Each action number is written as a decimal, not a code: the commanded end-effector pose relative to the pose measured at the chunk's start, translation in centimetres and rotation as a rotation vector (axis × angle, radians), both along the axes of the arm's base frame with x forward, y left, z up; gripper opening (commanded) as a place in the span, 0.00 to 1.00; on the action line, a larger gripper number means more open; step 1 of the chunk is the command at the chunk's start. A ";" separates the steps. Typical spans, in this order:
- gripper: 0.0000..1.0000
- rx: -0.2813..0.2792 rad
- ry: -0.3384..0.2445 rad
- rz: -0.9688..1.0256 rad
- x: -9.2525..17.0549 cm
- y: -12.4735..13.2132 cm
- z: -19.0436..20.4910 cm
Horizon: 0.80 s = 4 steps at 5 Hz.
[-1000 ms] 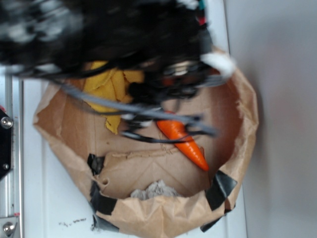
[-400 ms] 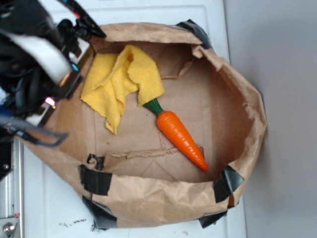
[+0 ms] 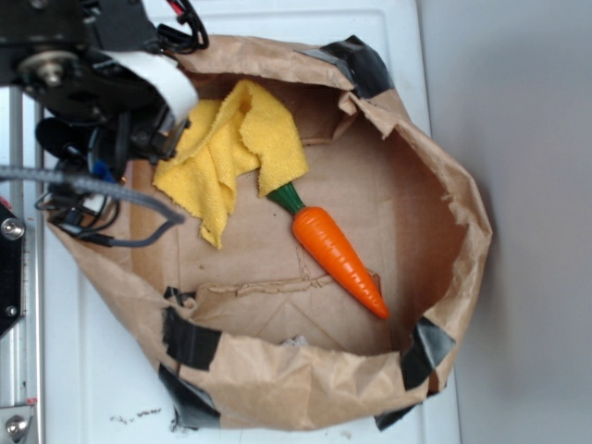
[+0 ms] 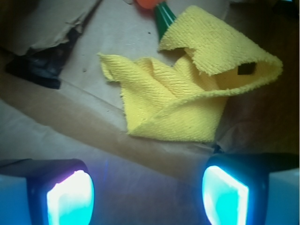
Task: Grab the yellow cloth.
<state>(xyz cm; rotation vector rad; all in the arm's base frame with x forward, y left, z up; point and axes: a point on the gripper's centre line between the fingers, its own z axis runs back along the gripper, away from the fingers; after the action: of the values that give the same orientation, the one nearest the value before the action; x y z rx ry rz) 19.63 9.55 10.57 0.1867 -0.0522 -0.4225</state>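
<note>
inside the paper bag (image 3: pixel 444 185), yellow cloth (image 4: pixel 187 101) lies beyond the spread-apart end effector (image 4: pixel 147 194).

White bench (image 3: pixel 277 18) under a torn brown paper bag (image 3: pixel 444 185), patched with black tape (image 3: pixel 190 338). Inside on the bag floor: yellow cloth (image 3: pixel 227 153), crumpled, top left; orange carrot (image 3: pixel 338 250) just beside it, green top touching cloth.

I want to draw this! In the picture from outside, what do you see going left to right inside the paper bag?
Robot arm → yellow cloth → carrot → bag's right wall.
</note>
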 end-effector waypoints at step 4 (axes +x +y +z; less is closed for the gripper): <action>1.00 -0.001 0.054 0.052 7.7 -4.8 -0.1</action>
<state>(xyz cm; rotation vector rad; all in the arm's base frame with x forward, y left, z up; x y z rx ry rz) 26.55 5.13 9.03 0.1550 0.0568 -0.3696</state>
